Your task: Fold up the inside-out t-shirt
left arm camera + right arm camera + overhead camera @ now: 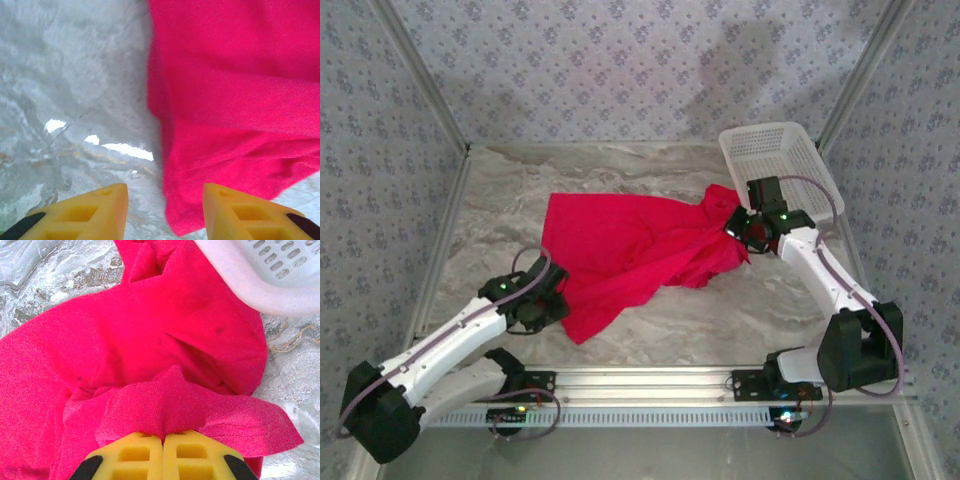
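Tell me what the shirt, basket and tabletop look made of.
The t-shirt looks soft matte red cloth, creased and draping; the basket likely white moulded plastic, slotted mesh walls; the tabletop glossy grey marbled, with glare patches, stone or printed film unclear.

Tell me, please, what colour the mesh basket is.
White; the basket shows best in top external view.

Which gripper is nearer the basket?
Right. The right gripper, shut on the shirt, sits right beside the basket, at its near-left side. The left gripper, open, is at the shirt's opposite, near-left edge, far across the table.
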